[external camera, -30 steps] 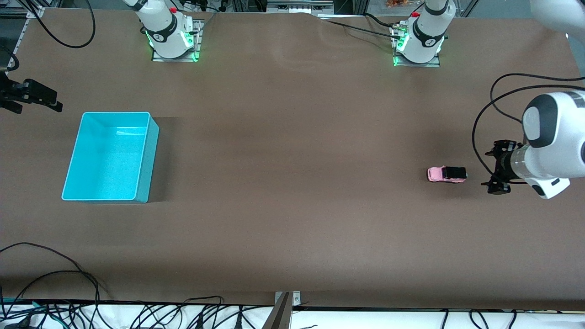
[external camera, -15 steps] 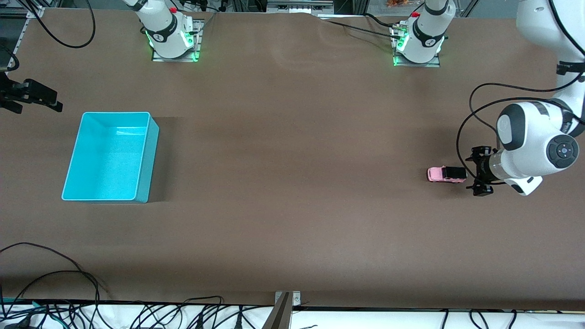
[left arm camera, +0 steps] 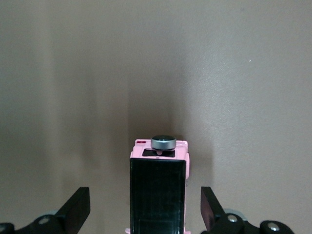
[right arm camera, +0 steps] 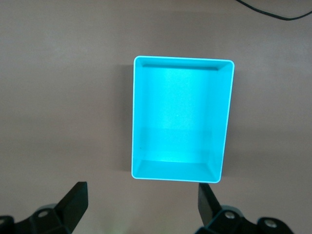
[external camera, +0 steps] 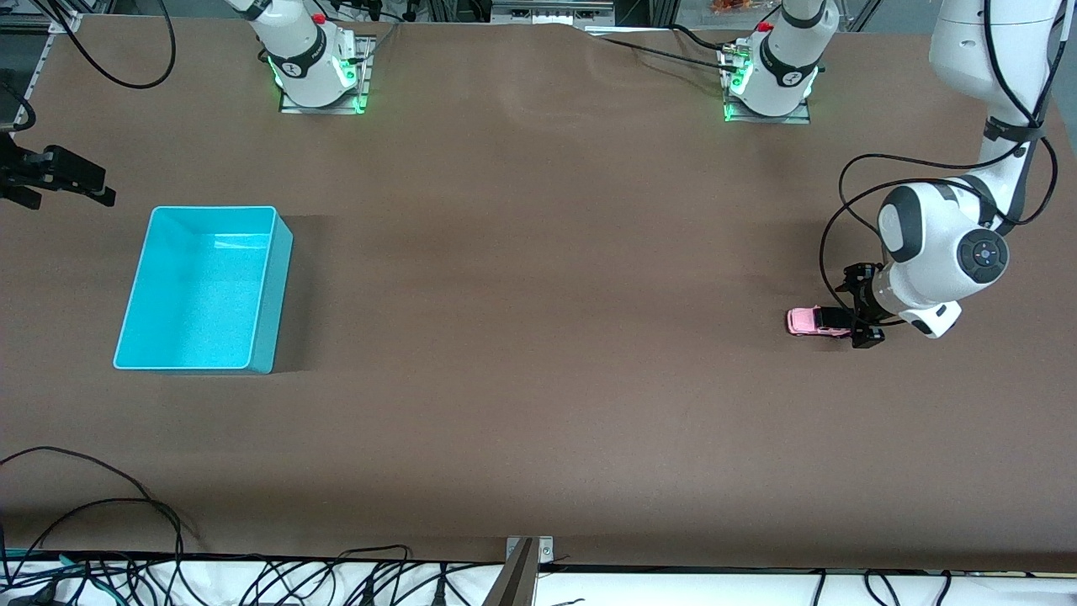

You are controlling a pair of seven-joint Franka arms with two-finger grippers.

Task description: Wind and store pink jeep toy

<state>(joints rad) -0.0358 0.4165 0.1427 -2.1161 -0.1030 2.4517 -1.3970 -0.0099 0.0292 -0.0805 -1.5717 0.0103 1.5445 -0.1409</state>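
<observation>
Two grippers and two task items appear, read from the right arm's end of the table toward the left arm's end. Right gripper (right arm camera: 141, 209): waits aloft, jaws wide and empty, close by the turquoise bin (external camera: 204, 289); only part of it shows at the front view's edge. Bin: empty, resting on the brown table (external camera: 538, 337). Pink jeep toy (external camera: 820, 321): on the table, well apart from the bin, toward the left arm's end. Left gripper (external camera: 860, 306): low at the jeep's black-roofed end, jaws wide, one finger (left arm camera: 77, 210) on each side of the roof, not touching it. Progress: neither grasp, winding nor storing appears done; the whole task remains.
</observation>
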